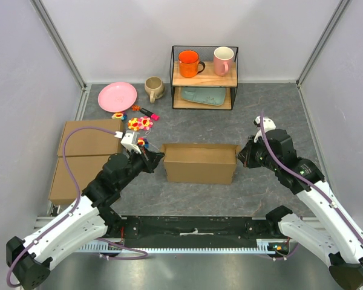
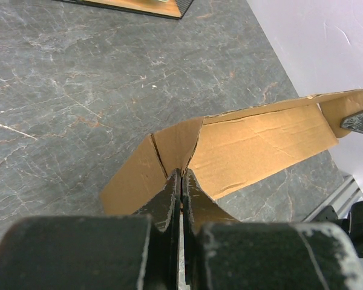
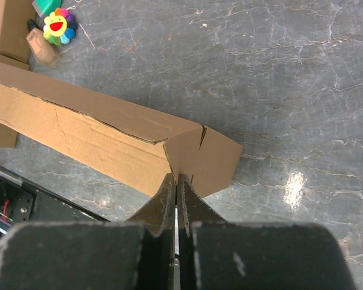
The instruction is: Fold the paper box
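At the centre of the table (image 1: 272, 115), the box (image 1: 199, 164) stands half-folded — the left gripper (image 1: 158, 158) and right gripper (image 1: 239, 156) each clamped on an end flap, seemingly to hold its walls upright.

No text, label, brand or number legible in any view. The paper box (image 1: 199, 164): plain brown faces, nothing printed shows.

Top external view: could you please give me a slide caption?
Left gripper and right gripper pinch opposite ends of the partly folded paper box.
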You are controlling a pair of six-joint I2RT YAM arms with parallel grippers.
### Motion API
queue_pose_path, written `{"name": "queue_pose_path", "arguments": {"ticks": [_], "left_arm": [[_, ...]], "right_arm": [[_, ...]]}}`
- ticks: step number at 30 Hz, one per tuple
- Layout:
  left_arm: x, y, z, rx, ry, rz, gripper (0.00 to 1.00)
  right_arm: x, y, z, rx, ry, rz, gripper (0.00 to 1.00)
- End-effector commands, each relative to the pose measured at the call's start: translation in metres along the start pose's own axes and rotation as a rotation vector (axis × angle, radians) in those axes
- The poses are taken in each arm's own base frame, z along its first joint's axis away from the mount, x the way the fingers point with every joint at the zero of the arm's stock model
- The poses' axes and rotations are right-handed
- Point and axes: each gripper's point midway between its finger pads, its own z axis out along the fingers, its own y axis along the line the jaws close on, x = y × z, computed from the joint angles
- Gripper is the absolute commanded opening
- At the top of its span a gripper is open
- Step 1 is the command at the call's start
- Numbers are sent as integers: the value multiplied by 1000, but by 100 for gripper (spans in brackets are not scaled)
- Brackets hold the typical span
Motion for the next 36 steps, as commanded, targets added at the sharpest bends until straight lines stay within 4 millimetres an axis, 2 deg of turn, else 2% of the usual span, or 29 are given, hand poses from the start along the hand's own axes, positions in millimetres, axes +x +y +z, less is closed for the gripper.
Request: {"name": "queue_pose_path", "arguments": {"ticks": [1, 10, 21, 28, 30, 31, 34, 36], "left_arm": [[41, 32, -3, -127, 129, 77, 2], [44, 40, -4, -177, 117, 113, 2], [45, 54, -5, -244, 104, 144, 2], [42, 53, -6, -251, 85, 147, 2], [41, 52, -6, -249, 80, 144, 2], [40, 50, -6, -245, 75, 142, 2], [39, 49, -6, -244, 74, 138, 2], [37, 48, -6, -242, 70, 137, 2]], "right_arm": [[-19, 28, -2, -116, -59, 71, 0], [-25, 38, -8, -149, -63, 117, 0], [-24, 38, -14, -142, -50, 142, 0], [-22, 38, -18, -142, -43, 143, 0], [-19, 34, -18, -129, -45, 137, 6], [-20, 30, -17, -110, -54, 129, 14], [-17, 24, -19, -86, -58, 118, 29], [-15, 20, -18, -67, -54, 106, 33]]}}
